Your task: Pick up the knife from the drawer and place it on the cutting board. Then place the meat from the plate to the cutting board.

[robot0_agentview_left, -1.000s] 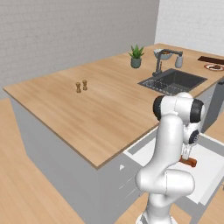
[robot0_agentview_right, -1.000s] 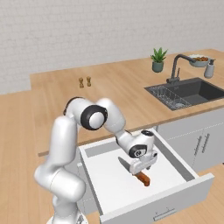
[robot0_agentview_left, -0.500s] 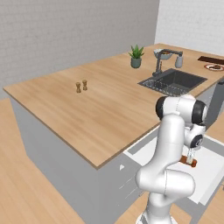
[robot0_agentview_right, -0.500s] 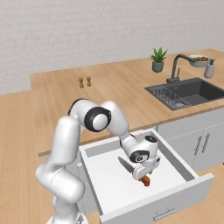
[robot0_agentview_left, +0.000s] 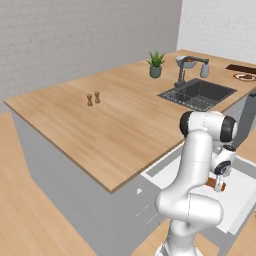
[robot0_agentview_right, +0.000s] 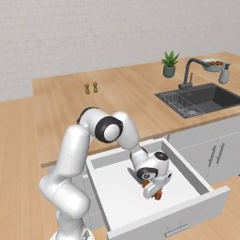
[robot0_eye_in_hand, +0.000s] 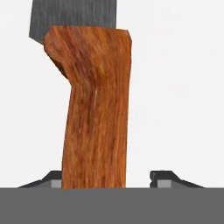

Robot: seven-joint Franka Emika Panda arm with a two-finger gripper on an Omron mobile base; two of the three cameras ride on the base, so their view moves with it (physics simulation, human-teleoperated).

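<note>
The drawer (robot0_agentview_right: 117, 199) stands pulled out under the wooden counter. The knife (robot0_eye_in_hand: 96, 109) lies on its white floor, orange-brown handle toward me and grey blade pointing away. My gripper (robot0_eye_in_hand: 107, 177) is down in the drawer and straddles the handle. The left fingertip (robot0_eye_in_hand: 52, 177) is at the handle's edge, and a gap remains on the right side, so the jaws are open. The gripper (robot0_agentview_right: 152, 191) covers most of the knife (robot0_agentview_right: 158, 196) in the right base view. Far right on the counter are the dark cutting board (robot0_agentview_left: 242, 67) and the red-rimmed plate (robot0_agentview_left: 245, 77); the meat on it is too small to make out.
A sink (robot0_agentview_right: 206, 96) with a tall faucet (robot0_agentview_right: 190, 72) is set in the counter to the right. A potted plant (robot0_agentview_right: 169, 64), a white bowl of fruit (robot0_agentview_right: 213, 65) and two small shakers (robot0_agentview_right: 91, 87) stand on the counter. The drawer's walls (robot0_agentview_right: 187, 161) enclose the hand.
The gripper has dropped lower into the drawer onto the knife handle, and its jaws have narrowed around it. The knife has not moved.
</note>
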